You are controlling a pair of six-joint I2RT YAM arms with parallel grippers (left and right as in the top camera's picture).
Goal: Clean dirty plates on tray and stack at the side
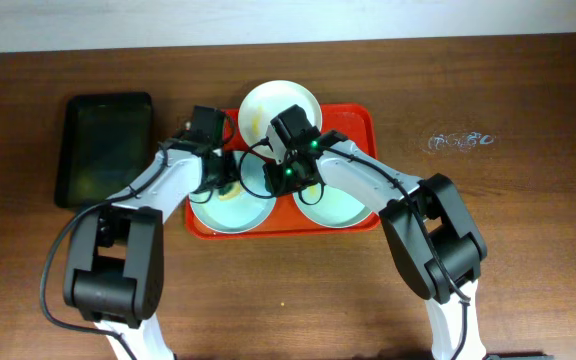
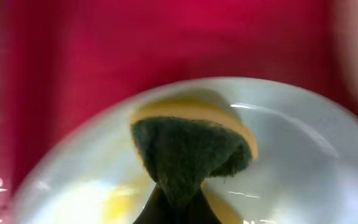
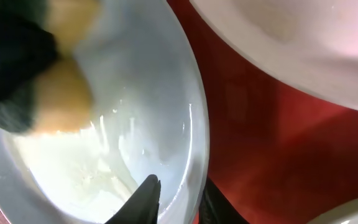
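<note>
Here, left pincer (image 2: 174,208) tight on sponge (image 2: 188,149), right pincer (image 3: 178,196) open around mint plate's rim; black tray (image 1: 106,148) aside.

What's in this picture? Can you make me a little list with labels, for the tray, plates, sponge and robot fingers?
tray: red tray, holding three plates
plates: white plate at back; left blue plate and right blue plate in front
sponge: green-and-yellow sponge on the left blue plate
left fingers: pinching the sponge
right fingers: either side of the left blue plate's rim
beside: black tray, left of red tray
</note>
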